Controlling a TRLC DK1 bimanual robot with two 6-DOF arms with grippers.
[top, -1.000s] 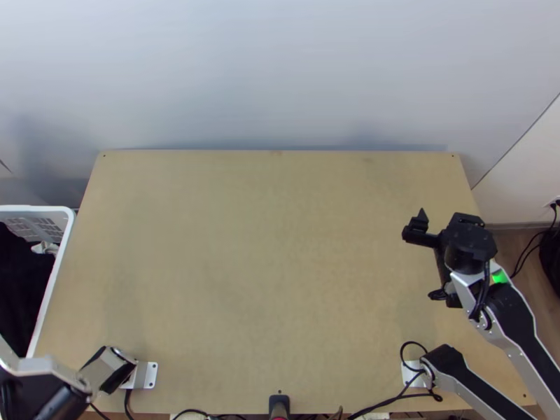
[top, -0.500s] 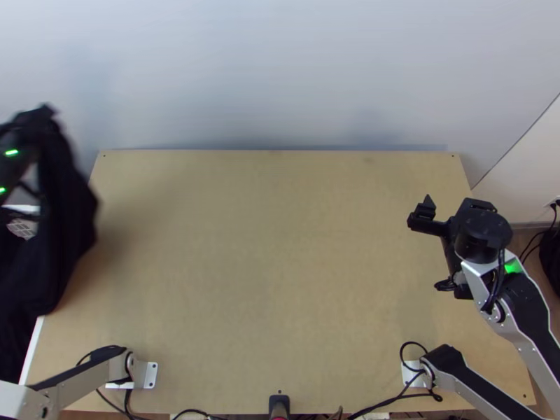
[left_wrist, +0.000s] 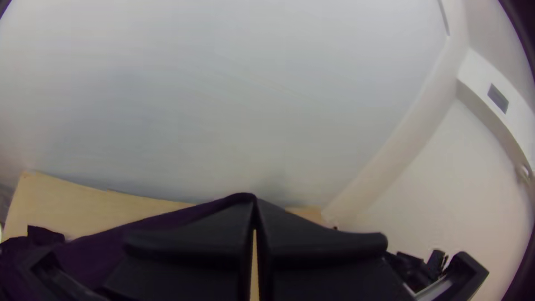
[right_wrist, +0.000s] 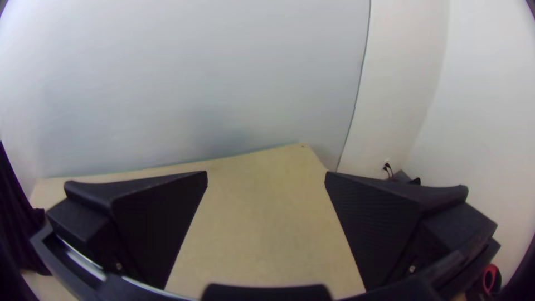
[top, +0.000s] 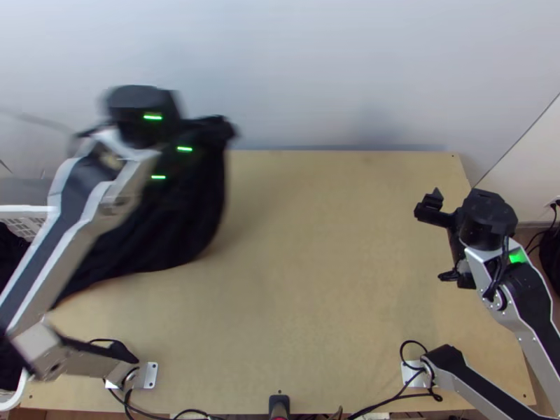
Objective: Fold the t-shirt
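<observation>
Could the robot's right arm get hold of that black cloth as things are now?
Probably yes, if it moves across: the open right gripper is at the table's right side, the black cloth hangs from the left gripper, and bare tabletop between leaves the way free.

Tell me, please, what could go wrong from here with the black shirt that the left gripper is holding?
The shirt hangs loose from the left gripper, so it may land bunched on the table. Its lower part extends toward the basket and might catch on the rim. The right gripper is open and away from the shirt, so it probably could not help if the left one slipped.
</observation>
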